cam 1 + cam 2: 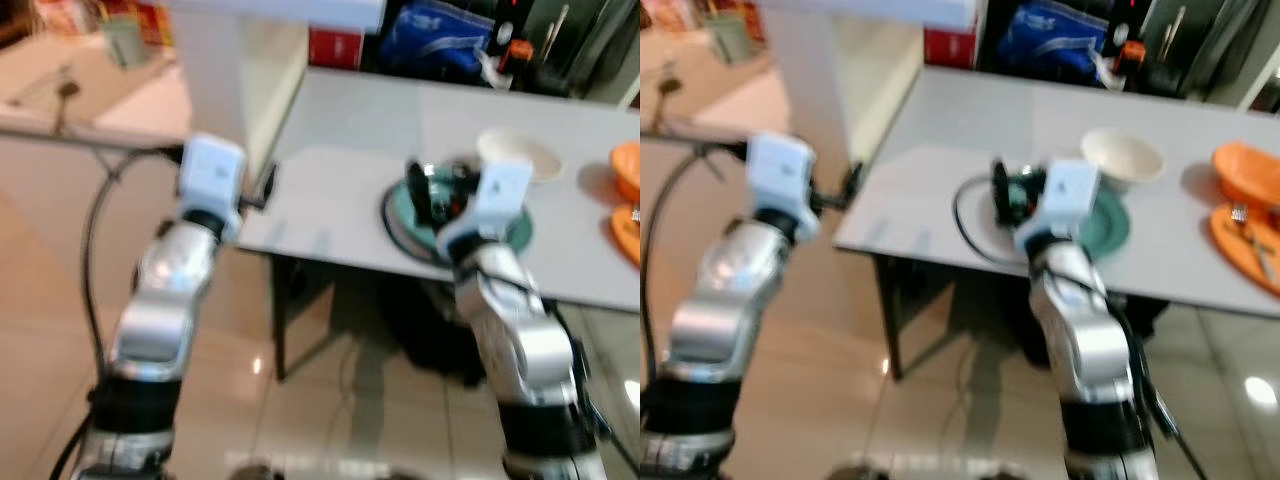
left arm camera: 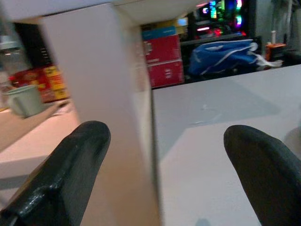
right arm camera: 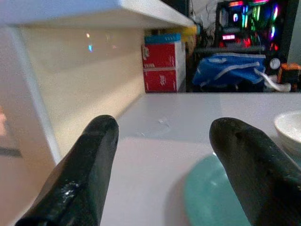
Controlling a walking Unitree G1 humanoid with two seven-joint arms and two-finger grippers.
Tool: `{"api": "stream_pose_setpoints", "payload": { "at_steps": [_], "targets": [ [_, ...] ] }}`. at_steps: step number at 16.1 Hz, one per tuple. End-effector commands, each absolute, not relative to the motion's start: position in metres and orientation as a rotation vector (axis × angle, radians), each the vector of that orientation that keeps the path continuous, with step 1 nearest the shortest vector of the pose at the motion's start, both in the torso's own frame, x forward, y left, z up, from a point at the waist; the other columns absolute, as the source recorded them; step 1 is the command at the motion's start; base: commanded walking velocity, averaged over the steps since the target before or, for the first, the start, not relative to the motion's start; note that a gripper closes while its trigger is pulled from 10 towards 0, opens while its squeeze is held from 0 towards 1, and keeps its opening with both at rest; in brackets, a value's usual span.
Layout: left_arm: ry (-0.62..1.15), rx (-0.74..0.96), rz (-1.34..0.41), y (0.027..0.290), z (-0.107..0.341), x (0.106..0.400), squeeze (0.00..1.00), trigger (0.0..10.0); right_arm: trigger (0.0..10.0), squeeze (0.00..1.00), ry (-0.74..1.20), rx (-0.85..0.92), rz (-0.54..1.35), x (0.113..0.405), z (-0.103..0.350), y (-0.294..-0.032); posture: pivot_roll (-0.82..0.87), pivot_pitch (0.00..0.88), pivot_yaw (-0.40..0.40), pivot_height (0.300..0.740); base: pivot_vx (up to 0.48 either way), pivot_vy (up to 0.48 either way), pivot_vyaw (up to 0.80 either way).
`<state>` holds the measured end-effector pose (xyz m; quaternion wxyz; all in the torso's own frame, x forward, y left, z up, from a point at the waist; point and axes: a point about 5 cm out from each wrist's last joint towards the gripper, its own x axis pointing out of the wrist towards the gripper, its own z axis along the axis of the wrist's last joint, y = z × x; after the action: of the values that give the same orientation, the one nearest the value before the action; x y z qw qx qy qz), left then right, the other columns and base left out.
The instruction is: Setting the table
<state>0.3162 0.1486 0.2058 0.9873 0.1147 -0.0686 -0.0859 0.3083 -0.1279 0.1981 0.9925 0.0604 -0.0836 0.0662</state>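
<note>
A grey table (image 1: 330, 150) is being set, and the step in hand is judged to be the turning away from a teal plate (image 1: 1110, 225) already set down, which lies near the table's near edge, just in front of a white bowl (image 1: 1123, 156). The right gripper (image 1: 1012, 195) is held over the plate's left side, its two black fingers (image 3: 256, 165) spread wide apart with nothing between them; they are clear of the plate. A dark ring is seen at the plate's left edge, and what it is cannot be made out. At the far right of the table an orange dish (image 1: 1246, 172) and an orange plate (image 1: 1240, 240) bearing cutlery are laid.

The right arm is stretched forward from the elbow, wrist level with the tabletop. The left gripper (image 1: 262, 190) is raised at the table's near left corner, beside a white pillar (image 2: 103, 94), its fingers (image 2: 70, 174) likewise parted and empty.

The next move is judged to be a further turn to the left, away from the plate.
</note>
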Motion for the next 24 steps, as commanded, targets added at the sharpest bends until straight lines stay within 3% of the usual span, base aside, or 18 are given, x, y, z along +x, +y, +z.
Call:
{"api": "stream_pose_setpoints", "payload": {
  "at_steps": [1,7,10,17,20,24],
  "targets": [
    [-0.134,0.239,-0.179,0.143,0.204,0.317,0.00,10.0,10.0,0.00,-0.142,0.116,0.112,0.311,0.193,-0.129,0.13,0.045,-0.035,0.740,0.000,0.480,0.00],
    [-0.119,0.247,-0.166,0.146,0.199,0.321,0.00,10.0,10.0,0.00,-0.180,0.097,0.091,0.312,0.196,-0.120,0.09,0.082,0.016,0.740,0.000,0.480,0.00],
    [-0.138,0.291,-0.173,0.138,0.200,0.315,0.00,10.0,10.0,0.00,-0.183,0.123,0.083,0.305,0.190,-0.129,0.09,0.124,-0.023,0.740,0.000,0.480,0.00],
    [-0.149,0.245,-0.150,0.139,0.198,0.296,0.00,10.0,10.0,0.00,-0.163,0.137,0.165,0.288,0.190,-0.118,0.07,0.138,-0.084,0.740,0.000,0.480,-0.11],
    [-0.127,0.227,-0.130,0.144,0.192,0.287,0.00,10.0,10.0,0.00,-0.145,0.154,0.186,0.287,0.185,-0.111,0.08,0.134,-0.057,0.740,0.000,0.480,-0.80],
    [-0.131,0.217,-0.145,0.141,0.193,0.291,0.00,10.0,10.0,0.00,-0.137,0.101,0.094,0.287,0.182,-0.131,0.05,0.123,-0.019,0.740,0.000,0.240,-0.27]
  ]
}}
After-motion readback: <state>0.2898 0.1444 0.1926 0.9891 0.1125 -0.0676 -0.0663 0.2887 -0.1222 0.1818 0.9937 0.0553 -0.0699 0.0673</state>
